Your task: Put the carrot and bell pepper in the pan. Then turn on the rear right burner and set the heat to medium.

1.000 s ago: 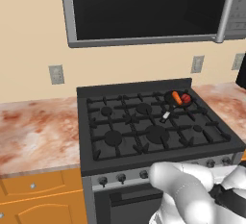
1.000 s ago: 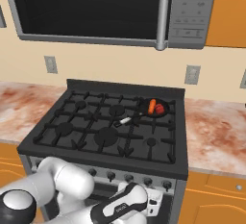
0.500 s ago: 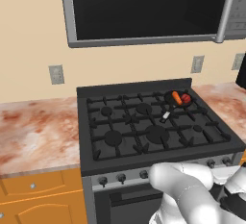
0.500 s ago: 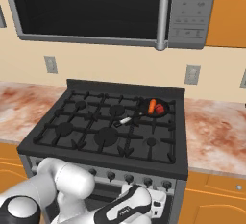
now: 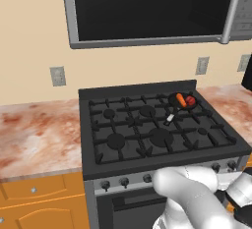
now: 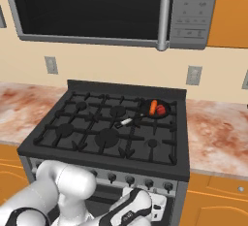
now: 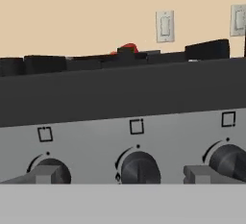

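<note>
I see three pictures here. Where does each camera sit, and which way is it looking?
Left base view: behind the arm's left, looking down over the stove; white arm at lower right.
Right base view: behind its right, same stove; arm at lower left, hand low before the knobs.
Hand view: on the hand, facing the knob panel; open fingertips flank the middle knob.
Shared: both base views show the pan holding the carrot and bell pepper.

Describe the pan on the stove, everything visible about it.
The pan is a small, shallow, round black frying pan with a long, thin black handle, white near its end, that points toward the stove's front and middle. It sits level on the black grate at the rear right of the cooktop. Inside it lie the orange carrot and the dark red bell pepper, side by side. Nothing else touches it.
</note>
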